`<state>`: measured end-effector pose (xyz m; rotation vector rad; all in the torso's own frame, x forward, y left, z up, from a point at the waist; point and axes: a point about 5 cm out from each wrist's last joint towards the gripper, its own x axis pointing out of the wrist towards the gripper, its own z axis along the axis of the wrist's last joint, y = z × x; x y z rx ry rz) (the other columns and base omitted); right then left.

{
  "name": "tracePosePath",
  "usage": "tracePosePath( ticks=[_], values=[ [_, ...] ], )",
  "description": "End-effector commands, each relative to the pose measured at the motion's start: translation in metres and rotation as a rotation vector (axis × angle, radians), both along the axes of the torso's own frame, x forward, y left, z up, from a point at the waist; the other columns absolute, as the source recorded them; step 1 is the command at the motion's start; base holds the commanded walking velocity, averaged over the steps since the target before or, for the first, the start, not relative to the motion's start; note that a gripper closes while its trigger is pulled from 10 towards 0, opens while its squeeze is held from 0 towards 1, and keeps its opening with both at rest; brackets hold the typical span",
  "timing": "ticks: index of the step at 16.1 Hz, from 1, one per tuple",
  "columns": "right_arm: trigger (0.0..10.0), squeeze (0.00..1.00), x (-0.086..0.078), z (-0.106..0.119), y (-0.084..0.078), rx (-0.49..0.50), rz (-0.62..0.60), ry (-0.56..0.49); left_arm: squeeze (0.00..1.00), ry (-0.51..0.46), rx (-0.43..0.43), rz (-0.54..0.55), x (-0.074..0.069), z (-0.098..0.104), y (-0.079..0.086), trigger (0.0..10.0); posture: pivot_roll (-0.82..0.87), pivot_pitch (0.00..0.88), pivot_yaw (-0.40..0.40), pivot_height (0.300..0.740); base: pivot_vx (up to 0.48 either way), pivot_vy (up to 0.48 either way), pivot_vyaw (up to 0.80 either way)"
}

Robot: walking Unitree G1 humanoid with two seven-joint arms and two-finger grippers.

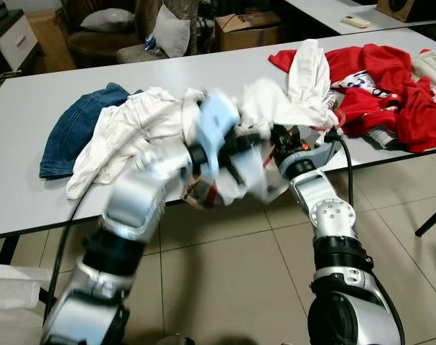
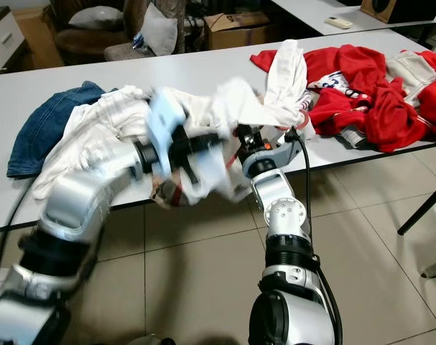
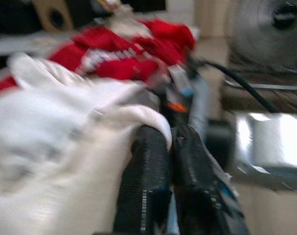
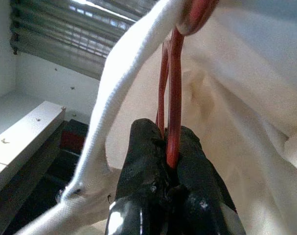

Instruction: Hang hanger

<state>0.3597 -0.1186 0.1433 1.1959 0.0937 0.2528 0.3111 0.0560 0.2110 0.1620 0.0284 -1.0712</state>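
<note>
Your right gripper [image 4: 170, 161] pinches the red hanger [image 4: 173, 88], pointing straight out; your left gripper [image 3: 170, 161] (blurry) seems shut on the white shirt [image 3: 65, 147].

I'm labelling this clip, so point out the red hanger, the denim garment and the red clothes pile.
red hanger [image 4: 173, 98], right wrist view, thin shaft.
denim garment [image 1: 74, 129], left eye view, middle.
red clothes pile [image 1: 390, 86], left eye view, middle.

A long, pale grey rectangular table [image 1: 203, 68] stands on a beige tiled floor [image 1: 225, 280]. On its top lie a folded blue denim garment [image 1: 77, 126] at the left, a rumpled heap of white cloth [image 1: 131, 129] in the middle, and a pile of red clothing [image 1: 390, 86] at the right.
</note>
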Motion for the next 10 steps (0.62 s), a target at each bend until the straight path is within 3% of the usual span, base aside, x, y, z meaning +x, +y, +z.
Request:
tracePosePath(
  ticks=[1, 3, 6, 9, 10],
  values=[
    [10.0, 0.0, -0.001, 0.005, -0.002, 0.032, -0.004, -0.015, 1.0, -0.015, -0.02, -0.039, -0.005, 0.009, -0.002, 10.0, -0.1, 0.0, 0.093, 0.74, 0.0, 0.0, 0.0],
    [10.0, 0.0, 0.0, 0.004, -0.006, 0.062, -0.033, 0.008, 1.0, 0.021, -0.067, -0.098, -0.013, 0.013, -0.006, 10.0, -0.1, 0.0, 0.093, 0.74, 0.0, 0.0, 0.0],
    [10.0, 0.0, 0.001, 0.005, -0.011, 0.029, -0.066, 0.007, 1.0, 0.051, -0.092, -0.088, -0.016, 0.016, -0.002, 10.0, -0.1, 0.0, 0.088, 0.74, 0.0, 0.0, 0.0],
    [10.0, 0.0, -0.001, 0.001, -0.014, -0.007, -0.064, 0.028, 1.0, 0.02, -0.123, 0.107, -0.002, 0.02, 0.013, 10.0, -0.1, 0.0, 0.08, 0.74, 0.0, 0.0, 0.0],
    [10.0, 0.0, -0.003, 0.0, -0.018, -0.06, -0.059, 0.027, 1.0, -0.01, -0.134, 0.221, 0.005, 0.019, 0.028, 10.0, -0.09, 0.0, 0.08, 0.74, 0.0, 0.0, 0.0]
  ],
)
